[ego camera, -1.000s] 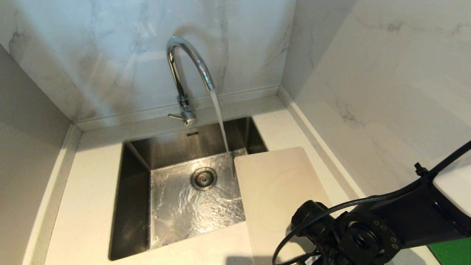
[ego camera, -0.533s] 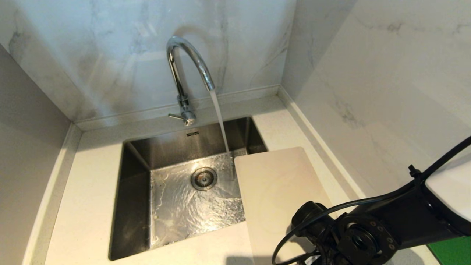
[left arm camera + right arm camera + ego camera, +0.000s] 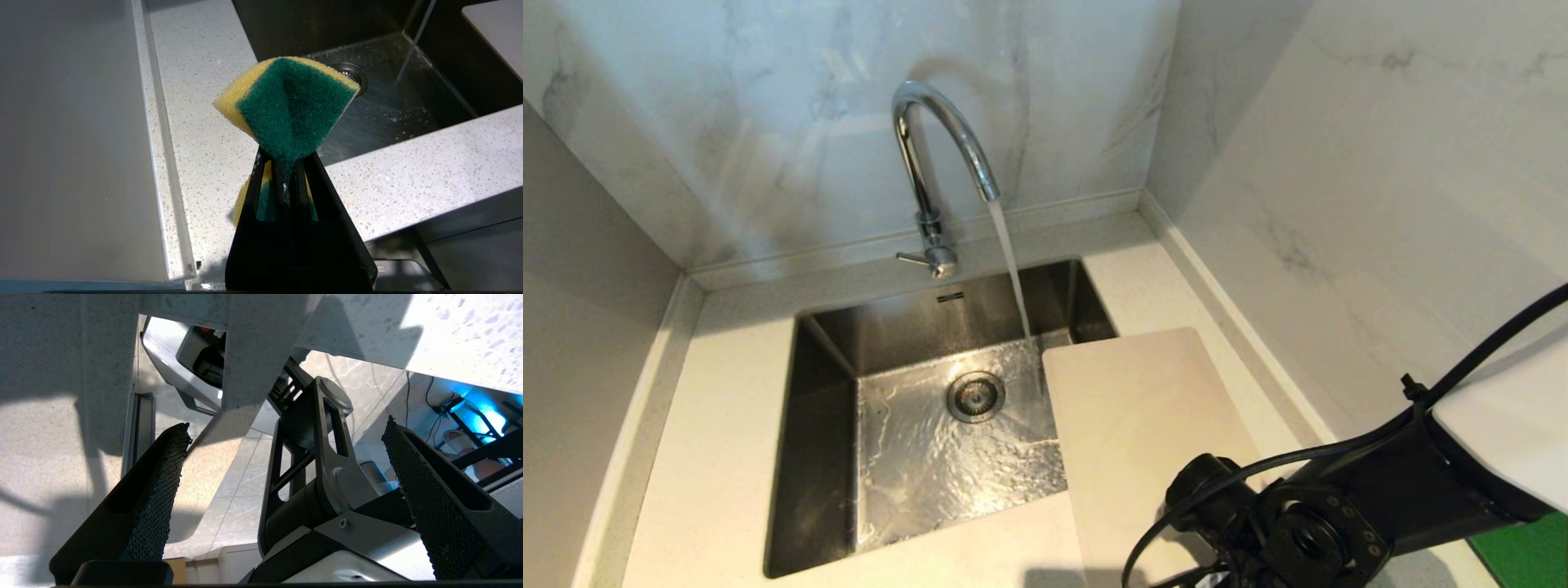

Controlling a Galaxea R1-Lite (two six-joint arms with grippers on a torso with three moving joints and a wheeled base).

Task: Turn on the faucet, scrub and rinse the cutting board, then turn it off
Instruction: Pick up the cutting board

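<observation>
Water runs from the tall chrome gooseneck faucet (image 3: pixel 935 167) into the steel sink (image 3: pixel 825 457). The off-white plastic cutting board (image 3: pixel 1135 425) lies unmoved at the sink's right edge, overhanging the basin. The right gripper (image 3: pixel 286 465) – fingers spread wide, empty – has stayed about where it was at the near right. The left gripper (image 3: pixel 286 171) pinches a yellow-and-green sponge (image 3: pixel 286 106).

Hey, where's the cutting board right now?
In the head view, the cutting board lies on the counter on the robot's right, its far left corner overhanging the sink, just right of the stream from the faucet.
</observation>
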